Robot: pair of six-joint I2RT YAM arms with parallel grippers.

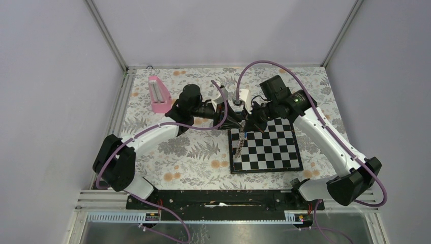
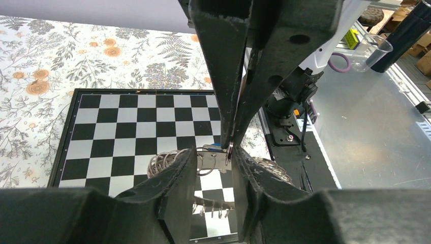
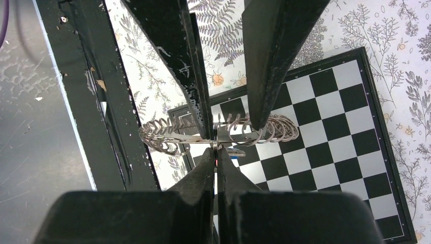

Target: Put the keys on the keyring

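At 6 o'clock, the right gripper (image 3: 216, 152) has its fingers pressed together, their tips meeting the coiled keyring (image 3: 277, 127), which stretches from 9 to 3 o'clock across mid-frame. From 12 o'clock, the left gripper (image 3: 229, 129) straddles the band with fingers parted. A blue key (image 3: 235, 151) peeks out at 4 o'clock of the tips, over the chessboard (image 3: 330, 127).

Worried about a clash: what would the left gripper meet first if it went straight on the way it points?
Probably the keyring, lying between the open fingers of the left gripper, then the shut right gripper; depth unclear.
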